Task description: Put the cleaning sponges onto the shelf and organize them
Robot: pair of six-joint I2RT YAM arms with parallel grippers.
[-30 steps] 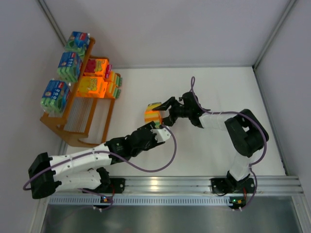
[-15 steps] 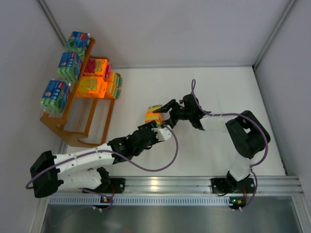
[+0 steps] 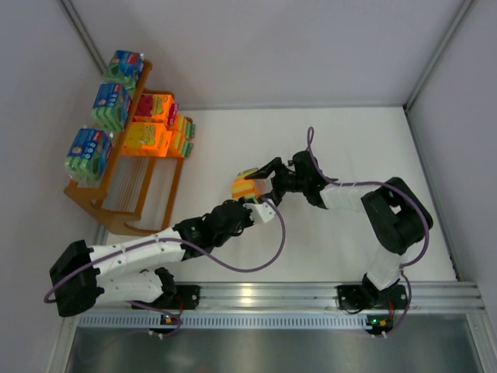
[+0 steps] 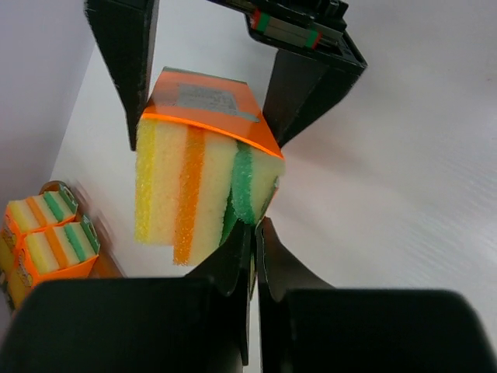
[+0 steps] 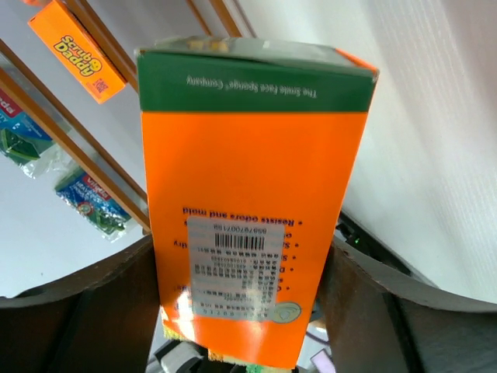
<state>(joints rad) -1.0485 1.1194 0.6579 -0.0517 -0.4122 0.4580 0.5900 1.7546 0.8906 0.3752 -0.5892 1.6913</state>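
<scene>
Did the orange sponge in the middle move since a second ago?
Yes, a little. The orange sponge pack has shifted slightly nearer the metal rail at the front.

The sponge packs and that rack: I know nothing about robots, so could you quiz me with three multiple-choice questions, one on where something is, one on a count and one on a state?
1. Where are the blue-green packs?
A) on the shelf, along its wall side
B) piled mid-scene between the arms
C) hanging from a cable

2. How many blue-green packs are there?
A) two
B) three
C) five

3. The orange pack between the arms is:
A) lying loose, nothing touching it
B) stacked on the shelf
C) clamped between the right gripper's fingers

Answers: 1 A, they line the tier beside the left wall. 2 B, three show in the top view. 3 C, both wrist views show black fingers against its two sides.
</scene>
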